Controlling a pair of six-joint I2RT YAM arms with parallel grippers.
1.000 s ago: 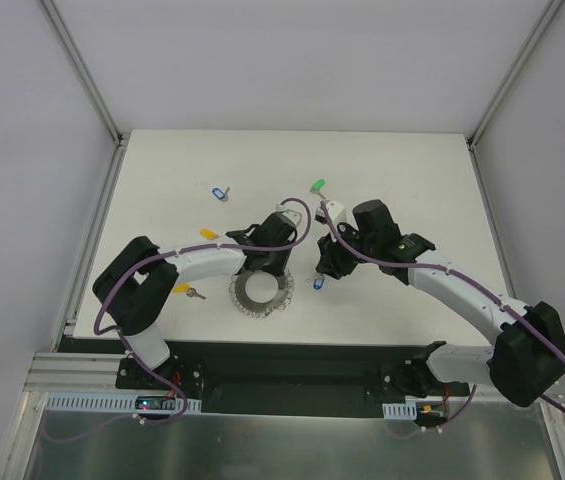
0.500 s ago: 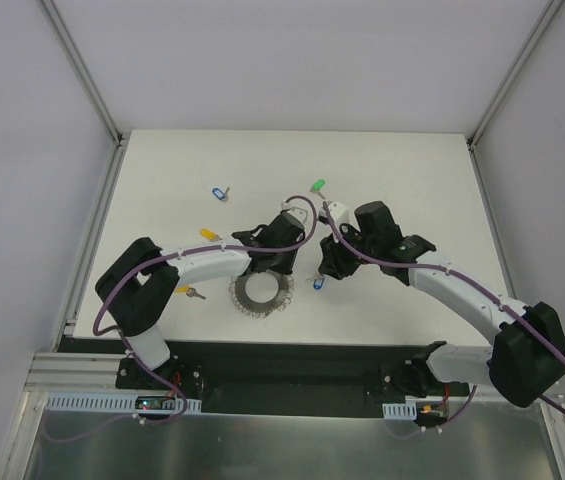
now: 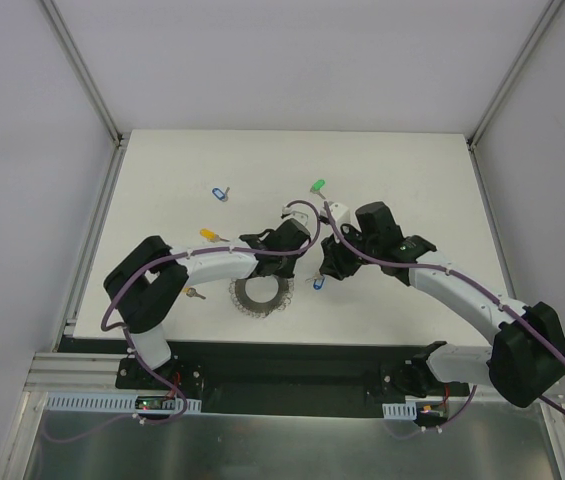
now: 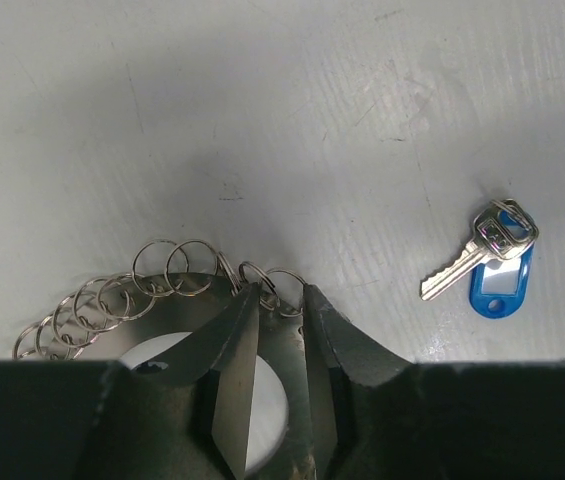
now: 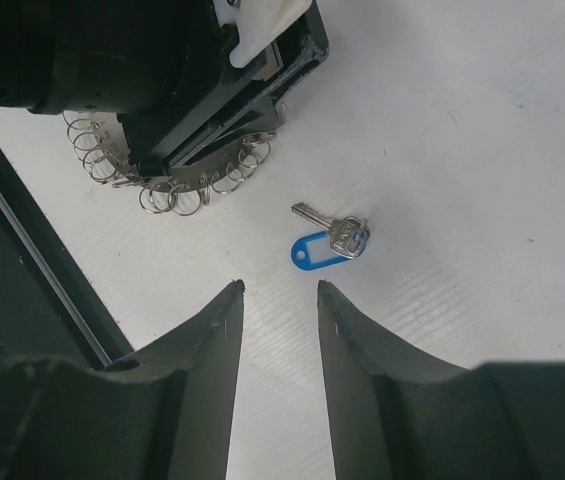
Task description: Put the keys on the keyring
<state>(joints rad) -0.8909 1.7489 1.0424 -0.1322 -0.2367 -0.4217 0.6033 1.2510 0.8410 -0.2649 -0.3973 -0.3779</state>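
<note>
Tabletop [image 3: 412, 190] white and matt, boxed by pale panels on aluminium posts. Carries two arms, one keyring [image 3: 245, 297] and five keys. Flat silver-grey disc with a round hole, fringed with small wire loops, lying near the front edge, centre-left. On its far rim, left gripper [image 4: 278, 292], jaws a narrow slit over the loops; grip on a loop or none, cannot tell. Half spread and empty, right gripper [image 5: 279, 286] above the blue key [image 5: 327, 243], near the ring's right side. Farther off: pale-blue key [image 3: 220, 192], green key [image 3: 316, 186], yellow key [image 3: 206, 234], fifth key [image 3: 193, 293] beside the left arm.
</note>
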